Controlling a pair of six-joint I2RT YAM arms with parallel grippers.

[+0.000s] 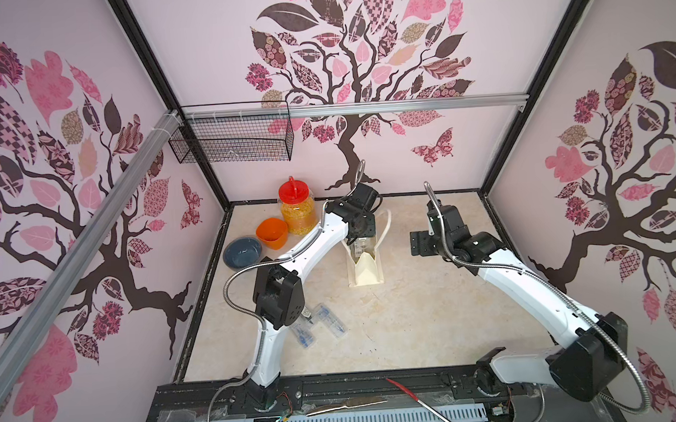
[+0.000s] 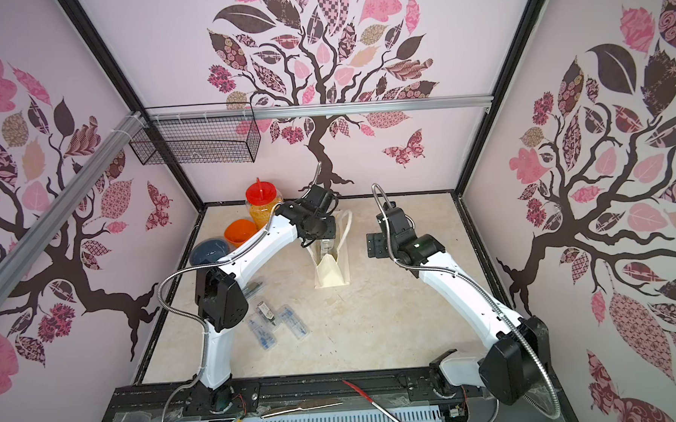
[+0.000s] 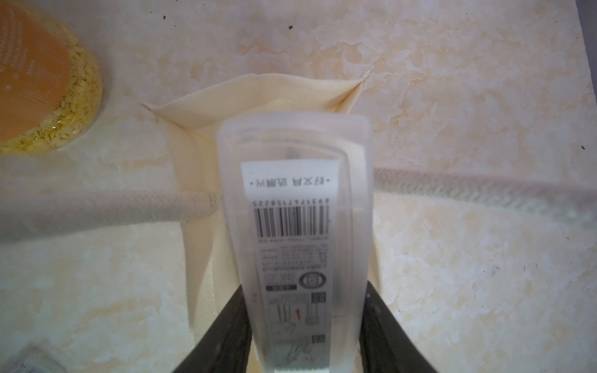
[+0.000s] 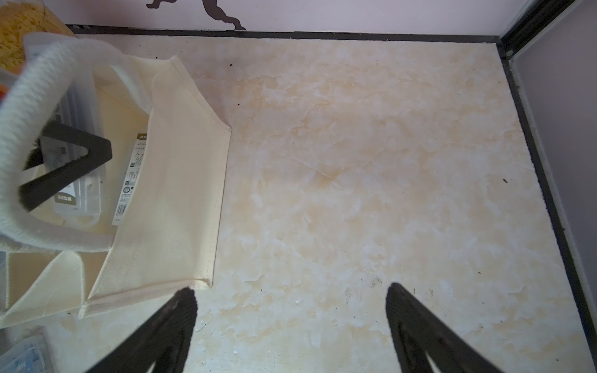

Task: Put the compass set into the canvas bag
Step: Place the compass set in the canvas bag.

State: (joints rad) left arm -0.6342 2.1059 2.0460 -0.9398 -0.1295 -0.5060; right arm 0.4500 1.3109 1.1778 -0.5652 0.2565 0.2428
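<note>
Left wrist view: my left gripper (image 3: pixel 305 287) clamps compass set (image 3: pixel 290 226) at canvas bag (image 3: pixel 258 93) mouth; right wrist alone shows right gripper (image 4: pixel 290 289) gaping beside bag.

The canvas bag (image 1: pixel 366 275) stands upright on the counter (image 1: pixel 411 314), a little toward twelve o'clock from its middle. It is cream cloth with thick woven loop handles (image 3: pixel 106 210), its mouth spread open and its side gussets folded inward. The compass set (image 3: pixel 297 200), a frosted plastic case with a barcode label, hangs end-down partway into that mouth, pinched by the left pincer (image 3: pixel 305 290).
</note>
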